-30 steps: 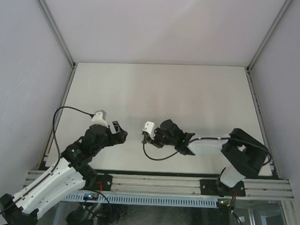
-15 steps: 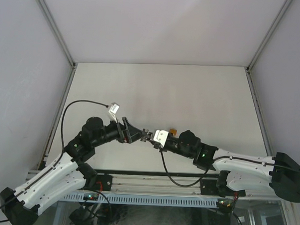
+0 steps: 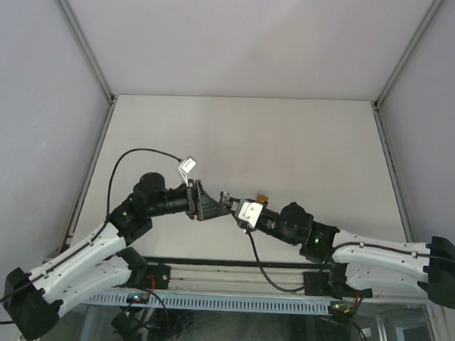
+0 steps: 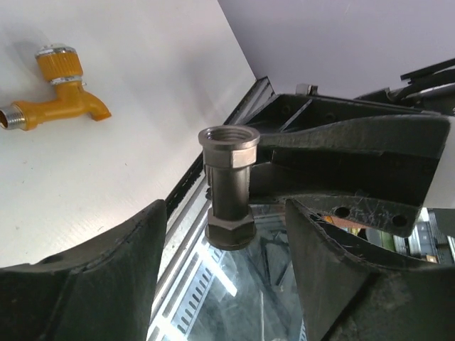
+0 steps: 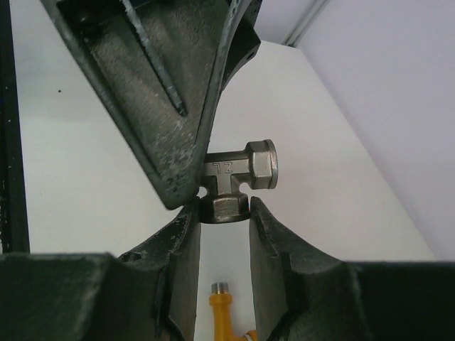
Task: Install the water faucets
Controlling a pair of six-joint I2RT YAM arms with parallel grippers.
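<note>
My right gripper (image 5: 224,209) is shut on one hex end of a grey metal tee fitting (image 5: 238,174), held above the table near its front edge. My left gripper (image 4: 226,234) faces it, jaws open on either side of the fitting (image 4: 229,188), with a gap at each finger. Neither left finger (image 5: 156,85) touches the tee's side. From above, the two grippers (image 3: 207,201) (image 3: 227,203) meet tip to tip. The orange faucet (image 3: 262,197) lies flat on the table just behind them, also seen as an orange tap (image 4: 60,96) with a threaded end (image 5: 224,309).
The white table (image 3: 289,143) is walled by pale panels on three sides. An aluminium rail (image 3: 245,278) runs along the near edge under both arm bases. A black cable (image 3: 257,262) loops beneath the right wrist.
Both arms have reached inward and met at the table's front centre. My left gripper has come round the fitting and its jaws have narrowed. The right stays clamped on the fitting.
</note>
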